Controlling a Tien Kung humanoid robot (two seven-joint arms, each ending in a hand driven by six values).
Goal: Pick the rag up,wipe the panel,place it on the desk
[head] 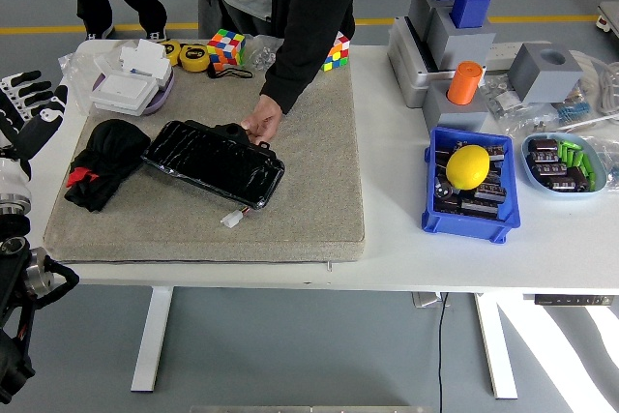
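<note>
Left robot hand (27,108) fingers spread, empty; rag (102,162) beside panel (215,162) (person's hand (261,124) steadying it).

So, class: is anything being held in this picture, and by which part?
The left robot hand holds nothing. A person's hand grips the black panel at its far edge.

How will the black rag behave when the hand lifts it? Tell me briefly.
The black rag lies crumpled in soft folds on the grey mat, so it will probably droop and unfold when lifted. It looks light. Being cloth, it should not roll or slip much.
</note>
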